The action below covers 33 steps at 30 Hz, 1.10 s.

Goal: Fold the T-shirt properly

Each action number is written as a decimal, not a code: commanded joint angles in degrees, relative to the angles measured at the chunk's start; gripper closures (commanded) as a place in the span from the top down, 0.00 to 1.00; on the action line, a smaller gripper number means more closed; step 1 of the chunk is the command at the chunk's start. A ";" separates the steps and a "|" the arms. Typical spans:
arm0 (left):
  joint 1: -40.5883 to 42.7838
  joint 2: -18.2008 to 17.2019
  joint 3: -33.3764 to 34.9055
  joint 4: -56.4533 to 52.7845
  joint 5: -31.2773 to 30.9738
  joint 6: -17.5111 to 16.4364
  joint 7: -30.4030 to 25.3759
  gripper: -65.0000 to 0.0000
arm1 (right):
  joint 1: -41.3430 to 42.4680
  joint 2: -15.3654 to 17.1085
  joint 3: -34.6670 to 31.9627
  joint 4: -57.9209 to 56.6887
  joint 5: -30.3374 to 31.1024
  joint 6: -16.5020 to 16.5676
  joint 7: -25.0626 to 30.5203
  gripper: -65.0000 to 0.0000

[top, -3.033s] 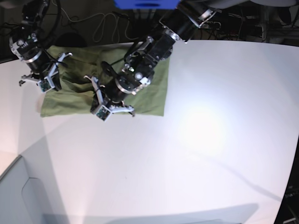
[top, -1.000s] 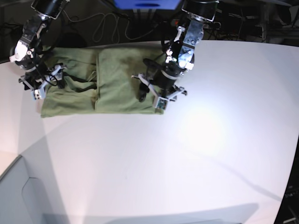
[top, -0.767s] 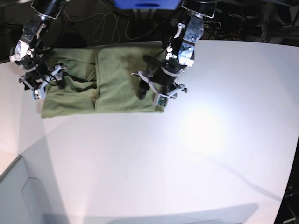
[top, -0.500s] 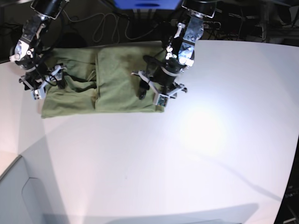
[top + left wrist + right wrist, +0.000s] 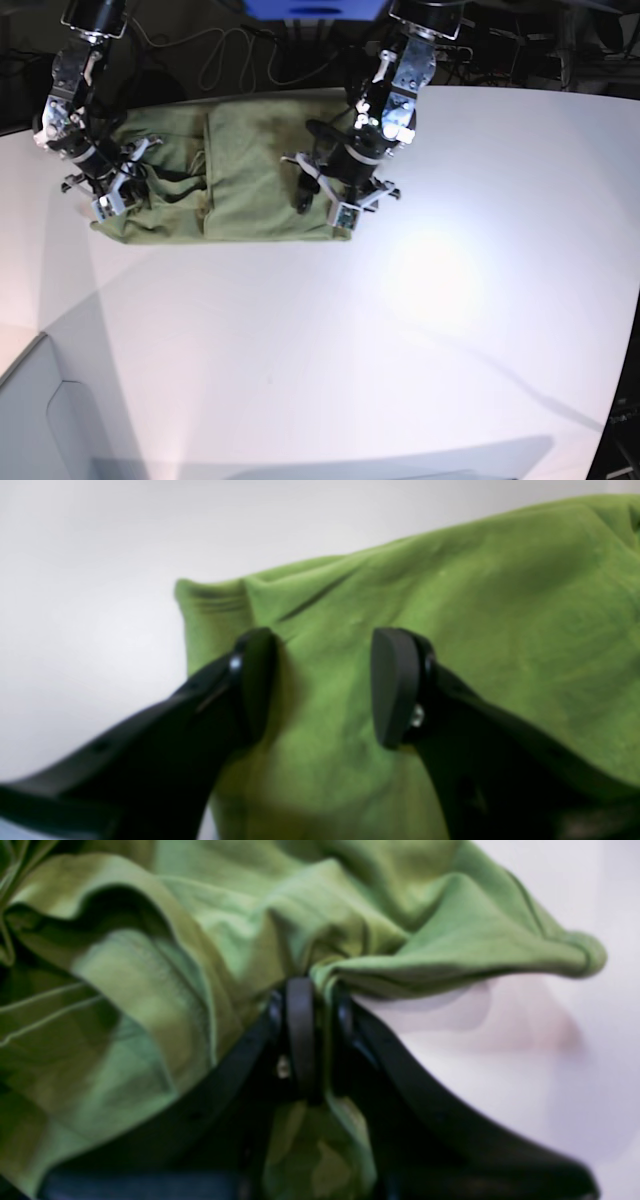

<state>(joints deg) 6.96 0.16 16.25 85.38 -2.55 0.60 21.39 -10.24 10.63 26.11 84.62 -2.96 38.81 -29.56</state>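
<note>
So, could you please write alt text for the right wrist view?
The right claw is shut on a bunched fold of the green T-shirt, seen close up and blurred. The white table shows at the right.

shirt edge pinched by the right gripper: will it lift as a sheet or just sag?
Probably sags: the T-shirt already bunches into soft folds around the shut right gripper. It looks light and floppy, so only the pinched edge should rise. Under the open left gripper the cloth would likely wrinkle, not slide.
</note>
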 commanded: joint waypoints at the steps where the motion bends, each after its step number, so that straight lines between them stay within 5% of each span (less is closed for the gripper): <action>1: -0.24 0.41 -0.03 1.87 -0.31 -0.12 0.20 0.46 | 0.00 1.01 0.31 0.08 -2.53 1.19 -2.75 0.00; 13: 1.26 -2.23 -0.12 11.45 -0.22 -0.12 1.87 0.47 | 0.97 1.98 2.33 7.47 -2.53 1.19 -2.75 0.00; 25: 0.99 -3.37 -0.12 3.45 -0.22 -0.12 2.04 0.47 | -0.35 0.66 1.72 18.28 -2.53 1.19 -4.24 0.00; 33: 0.91 -2.41 -0.12 1.69 -0.22 -0.12 2.04 0.47 | -2.38 0.22 -7.69 26.55 -2.53 1.19 -4.42 0.00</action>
<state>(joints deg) 7.92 -2.37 16.01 86.67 -2.55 0.62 22.68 -12.93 10.31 18.24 110.04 -6.07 38.96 -35.07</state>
